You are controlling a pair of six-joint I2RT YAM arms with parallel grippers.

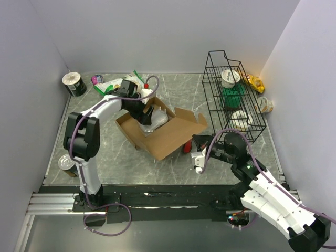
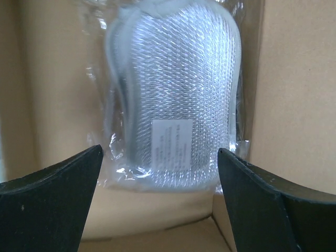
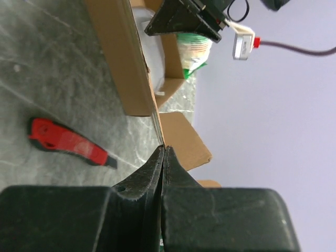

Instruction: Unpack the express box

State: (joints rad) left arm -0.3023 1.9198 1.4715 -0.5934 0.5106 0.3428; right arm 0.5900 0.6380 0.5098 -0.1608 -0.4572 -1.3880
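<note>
Grey marble-look table (image 1: 105,157), box (image 1: 168,137) open mid-table. Light, bendy cardboard, probably best held by a flap edge, right gripper (image 3: 164,148) pinched shut there. Left gripper (image 2: 160,152) wide open, empty, over slippery bagged pad (image 2: 178,94).

Matt, papery finish on the flat brown cardboard express box (image 1: 170,136); grey marble-patterned tabletop (image 1: 115,163) smooth, faint sheen. Clear crinkled plastic bag (image 2: 97,94) glossy over a silvery fine-mesh pad (image 2: 178,79). Black wire basket (image 1: 208,100) coated metal, red utility knife (image 3: 68,142) smooth plastic.
</note>
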